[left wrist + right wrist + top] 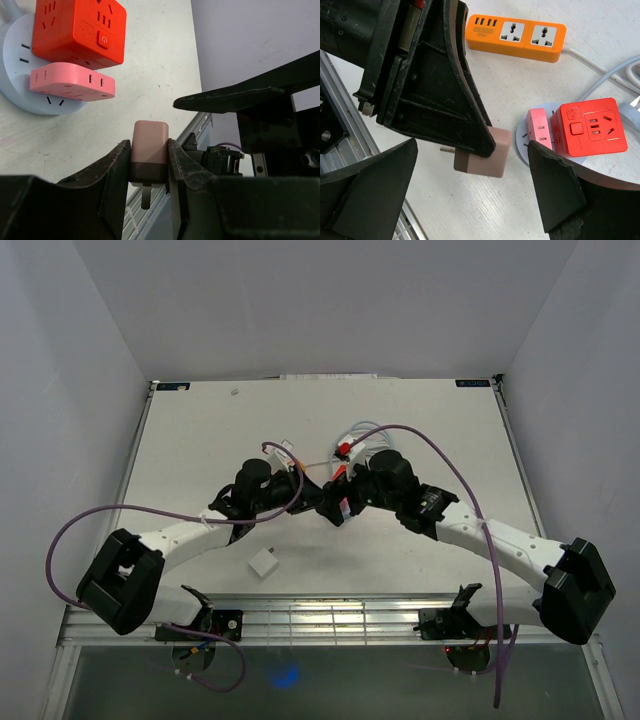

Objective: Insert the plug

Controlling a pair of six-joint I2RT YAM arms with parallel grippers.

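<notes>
My left gripper (149,167) is shut on a pink plug (150,147) with a brown band, held above the table. Its metal prongs point toward the table's near edge. In the right wrist view the plug (487,159) sticks out from under the left finger (440,85). My right gripper (470,192) is open, its jaws spread wide to either side of the plug without touching it. The two grippers meet tip to tip at the table's middle (325,502). A red cube socket (590,127) and a pink adapter (537,130) sit on a round white socket base (522,147).
An orange power strip (517,32) with a white cord lies beyond the round base. A small white cube (264,565) lies on the white table (200,440) near the left arm. White cables (370,430) coil behind the grippers. A metal rail (330,615) runs along the near edge.
</notes>
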